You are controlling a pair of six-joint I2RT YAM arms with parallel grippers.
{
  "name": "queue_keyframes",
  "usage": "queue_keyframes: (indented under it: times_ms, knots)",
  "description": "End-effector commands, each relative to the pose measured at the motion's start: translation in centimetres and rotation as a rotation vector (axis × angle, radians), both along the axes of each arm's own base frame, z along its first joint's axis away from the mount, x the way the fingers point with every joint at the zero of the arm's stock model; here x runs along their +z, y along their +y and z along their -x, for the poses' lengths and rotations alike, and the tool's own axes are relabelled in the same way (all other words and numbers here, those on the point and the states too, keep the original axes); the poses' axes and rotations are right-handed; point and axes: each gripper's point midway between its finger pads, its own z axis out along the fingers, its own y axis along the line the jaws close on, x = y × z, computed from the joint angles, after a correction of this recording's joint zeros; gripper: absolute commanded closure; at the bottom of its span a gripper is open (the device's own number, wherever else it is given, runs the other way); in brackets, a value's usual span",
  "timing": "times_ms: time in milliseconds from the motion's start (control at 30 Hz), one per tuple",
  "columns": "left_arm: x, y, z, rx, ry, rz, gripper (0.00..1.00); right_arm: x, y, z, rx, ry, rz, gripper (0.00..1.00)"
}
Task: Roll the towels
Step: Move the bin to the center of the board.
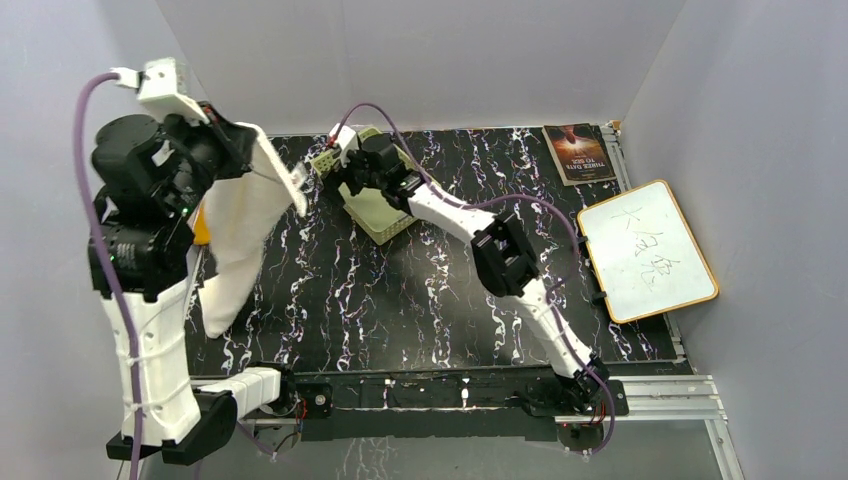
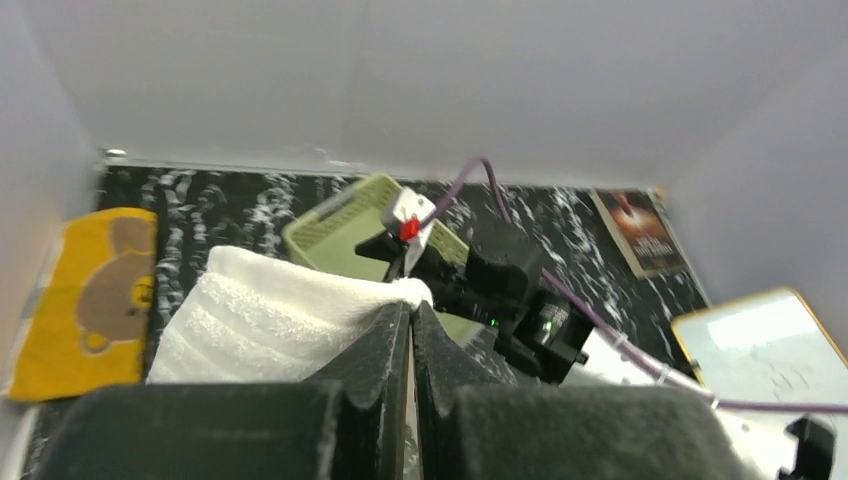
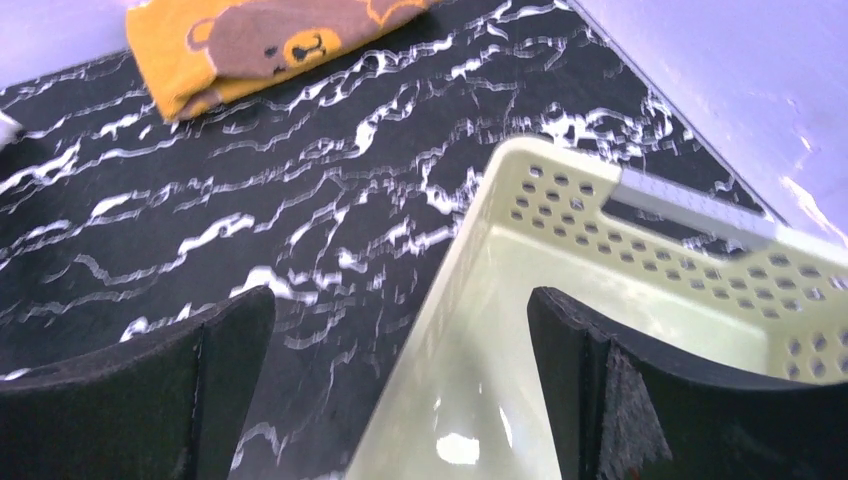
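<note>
At the upper left of the top view, your left gripper (image 2: 410, 305) has its fingers pressed together on an edge of the white towel (image 1: 235, 240). The towel hangs unrolled, its lower end near the table (image 1: 400, 300). The bear towel (image 3: 270, 40) lies on the table by the left wall. At centre, your right gripper (image 3: 400, 300) is spread wide and empty over a corner of the green basket (image 3: 690, 205). You seem to be starting the first towel. Next, lay it flat and bring the right arm across to begin rolling.
</note>
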Motion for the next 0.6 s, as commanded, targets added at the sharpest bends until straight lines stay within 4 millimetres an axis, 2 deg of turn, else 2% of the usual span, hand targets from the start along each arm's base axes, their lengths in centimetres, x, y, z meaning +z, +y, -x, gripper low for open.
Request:
queue_keyframes:
  times_ms: [0,33,100,167,200,267,333,400,467,533,567]
  knots:
    - [0.4,-5.8,0.0,-0.335,-0.071,0.043,1.00,18.8,-6.5,0.9,-0.056,-0.238,-0.232,0.02]
    - [0.1,-7.0,0.2,-0.415,-0.071,0.051,1.00,18.4,-8.5,1.3,-0.086,-0.212,-0.234,0.02]
    - [0.0,-10.6,1.5,-0.659,-0.075,0.100,1.00,20.3,-13.3,1.4,-0.207,-0.207,-0.277,0.02]
    - [0.7,-13.3,3.4,-0.895,-0.121,0.154,1.00,20.8,-18.1,2.1,-0.320,-0.193,-0.289,0.02]
    - [1.0,-14.1,4.5,-0.985,-0.148,0.179,1.00,20.3,-20.5,2.4,-0.395,-0.178,-0.284,0.02]
    - [1.5,-14.9,6.7,-1.123,-0.226,0.185,1.00,20.8,-24.7,4.4,-0.499,-0.177,-0.279,0.02]
    - [1.6,-15.5,8.4,-1.254,-0.253,0.186,1.00,19.7,-27.9,6.6,-0.585,-0.152,-0.246,0.02]
    - [1.2,-16.3,9.3,-1.352,-0.243,0.216,1.00,18.7,-30.8,8.7,-0.669,-0.130,-0.228,0.02]
    - [-0.1,-17.8,9.6,-1.444,-0.198,0.250,1.00,18.0,-33.6,10.5,-0.762,-0.115,-0.217,0.02]
    - [-2.9,-20.7,9.5,-1.545,-0.104,0.278,1.00,17.5,-36.1,11.8,-0.837,-0.099,-0.196,0.02]
    - [-5.0,-22.4,9.0,-1.577,-0.030,0.287,1.00,17.5,-37.0,12.2,-0.860,-0.096,-0.192,0.02]
